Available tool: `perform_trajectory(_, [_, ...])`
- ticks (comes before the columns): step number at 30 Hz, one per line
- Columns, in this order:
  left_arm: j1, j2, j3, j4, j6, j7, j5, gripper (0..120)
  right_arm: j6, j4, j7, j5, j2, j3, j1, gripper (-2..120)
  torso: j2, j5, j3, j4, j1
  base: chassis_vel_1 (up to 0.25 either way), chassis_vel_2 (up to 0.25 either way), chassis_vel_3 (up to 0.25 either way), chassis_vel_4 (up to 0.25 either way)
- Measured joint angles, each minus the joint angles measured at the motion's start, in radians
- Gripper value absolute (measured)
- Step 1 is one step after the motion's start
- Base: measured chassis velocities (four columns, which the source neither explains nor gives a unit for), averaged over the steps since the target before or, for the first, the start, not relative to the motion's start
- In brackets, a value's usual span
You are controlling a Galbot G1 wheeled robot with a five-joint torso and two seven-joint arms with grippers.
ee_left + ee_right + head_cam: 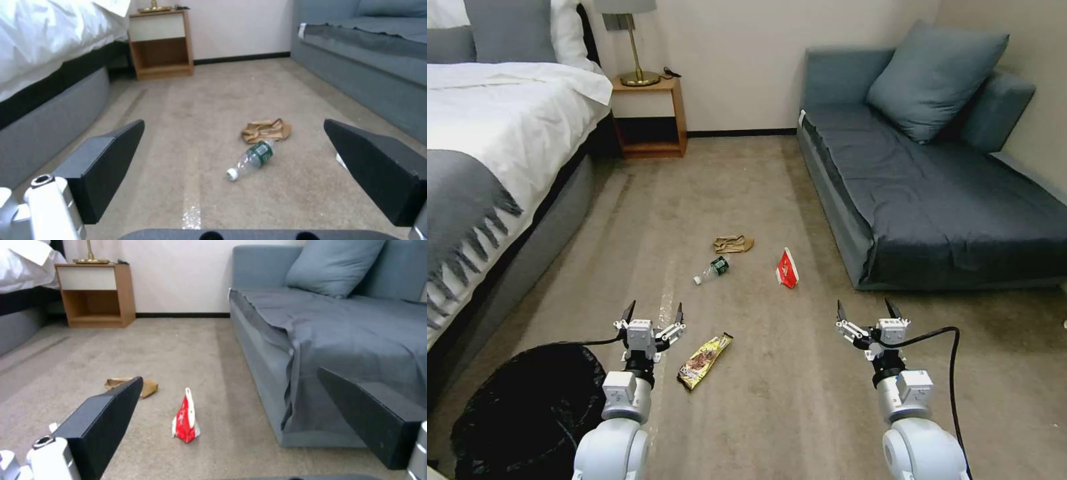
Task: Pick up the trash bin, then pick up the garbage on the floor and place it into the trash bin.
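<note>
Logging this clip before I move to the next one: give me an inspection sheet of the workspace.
Surface: beige carpet, faint streaks.
Job's things: trash bin on floor at robot's left; snack wrapper, bottle, red-white packet, brown paper on carpet.
Clutter: nothing seen.
Grippers: left claw and right claw open, held above the carpet, empty.
Cables: black cable looping off right arm.
Surroundings: bed, nightstand, sofa.

The trash bin (520,413) wears a glossy, crinkled black plastic bag. The bottle (251,159) is clear plastic, the crumpled paper (266,130) matt brown, the carpet (774,400) rough, the nightstand (650,117) wooden.
</note>
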Motion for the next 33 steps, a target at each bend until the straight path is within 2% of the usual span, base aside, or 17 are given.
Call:
perform_trajectory(30, [0.004,0.0,-0.003,-0.004,-0.004,-0.002,0.0,100,0.0,0.0,0.0,0.0,0.0,0.0,0.0,100,0.0,-0.0001,0.0,0.0,0.0,0.0,0.0,0.0,0.0])
perform_trajectory(33, [0.064,0.011,-0.049,-0.055,-0.083,-0.028,-0.011,100,0.013,0.006,0.004,-0.003,0.002,-0.003,-0.012,100,0.0,-0.0001,0.0,0.0,0.0,0.0,0.0,0.0,0.0])
